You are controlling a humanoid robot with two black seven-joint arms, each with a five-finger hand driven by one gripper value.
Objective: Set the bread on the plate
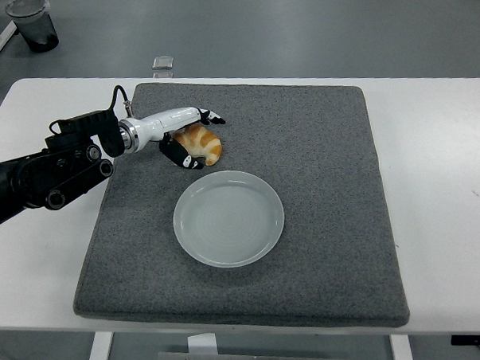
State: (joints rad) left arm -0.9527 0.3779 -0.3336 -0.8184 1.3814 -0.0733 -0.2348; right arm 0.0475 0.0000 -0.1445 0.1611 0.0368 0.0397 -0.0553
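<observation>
Left hand [192, 133] is cupping the croissant [200, 143], fingers straddling it but not clamped yet; next it's needing a squeeze, then carrying near to the plate [229, 218].

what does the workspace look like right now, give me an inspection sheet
surface: white table with a grey mat covering its middle
job's things: bread lies on the mat, beyond the plate and apart from it; plate has nothing on it
clutter: nothing seen on the table
grippers: left robot hand at the bread, fingers spread over it, thumb at its near side, no closed grasp seen; right one not in view
cables: black cable loops at the left wrist
surroundings: grey floor, dark bin top left, small clear object beyond the table
</observation>
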